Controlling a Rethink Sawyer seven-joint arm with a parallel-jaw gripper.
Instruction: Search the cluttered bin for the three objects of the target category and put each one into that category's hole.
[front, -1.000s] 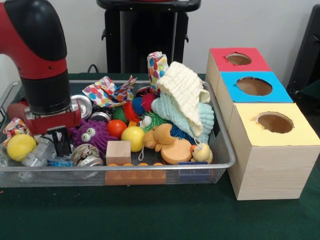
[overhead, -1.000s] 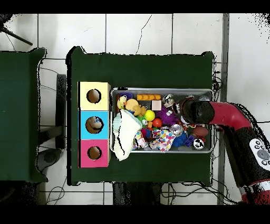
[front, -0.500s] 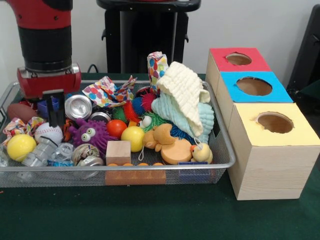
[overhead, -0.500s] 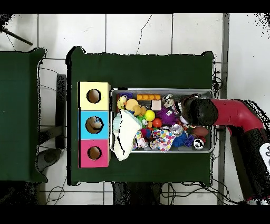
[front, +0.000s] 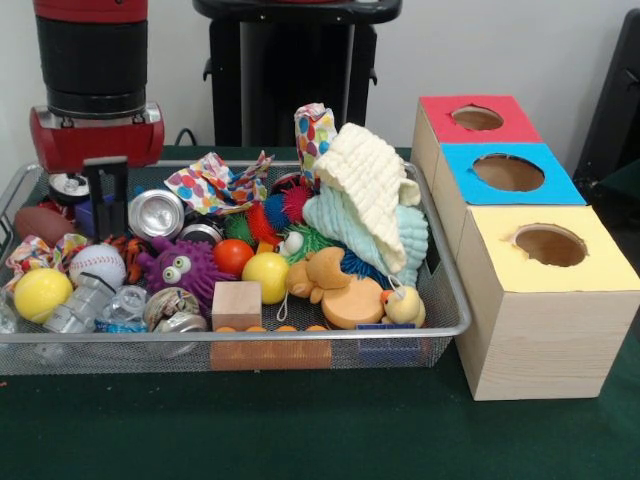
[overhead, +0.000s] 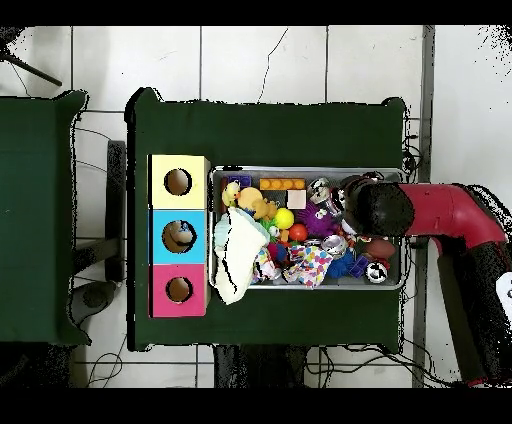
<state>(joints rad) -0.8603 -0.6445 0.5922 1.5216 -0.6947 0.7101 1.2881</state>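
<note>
The gripper (front: 104, 200) hangs above the left end of the wire bin (front: 300, 333), its dark fingers close together with nothing visibly between them. Below it lie a baseball (front: 97, 264) and a silver can (front: 158, 213); three holed boxes (front: 530, 250) stand right of the bin

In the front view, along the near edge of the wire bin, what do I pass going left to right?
Yellow ball → crushed clear plastic bottle → dented metal can → plain wooden cube → round orange disc → small yellow rubber duck.
</note>
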